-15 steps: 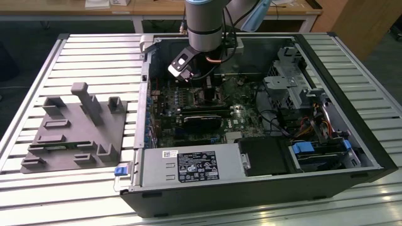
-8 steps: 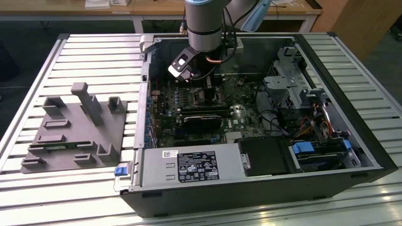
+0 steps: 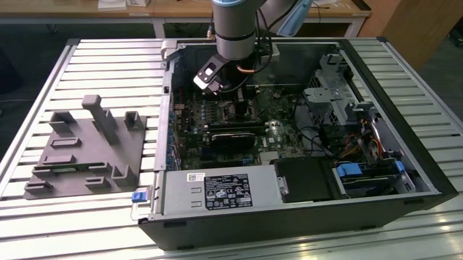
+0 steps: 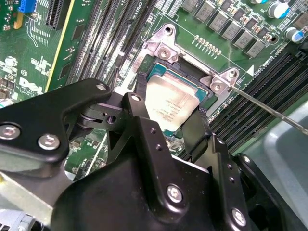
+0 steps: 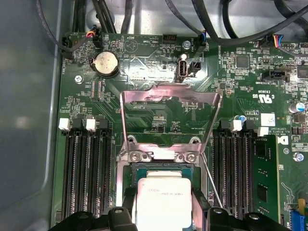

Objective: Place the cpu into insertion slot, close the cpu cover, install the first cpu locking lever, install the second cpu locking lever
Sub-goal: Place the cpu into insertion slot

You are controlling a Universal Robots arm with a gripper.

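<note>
Our gripper (image 4: 171,114) pinches the cpu (image 4: 169,98) by two opposite edges, right over the socket of the green motherboard (image 5: 231,96). The one cpu cover (image 5: 168,92) stands raised open at the socket's hinge end, and one thin locking lever (image 4: 269,111) juts out beside it. We see one open computer case (image 3: 289,227) lying on a slatted metal table (image 3: 108,54). One gray fixture (image 3: 87,151) sits just beside it on the exterior view's left, and wooden desks (image 3: 188,10) stand behind.

The grey cylindrical robot arm (image 3: 235,27) reaches steeply down in the exterior view, with its wrist tilted. In both wrist views the black two-fingered claw (image 4: 167,109) (image 5: 164,211) points downward, its fingers (image 4: 138,116) closed against opposite edges of the small, pale silvery-tan square cpu (image 4: 173,98).
</note>
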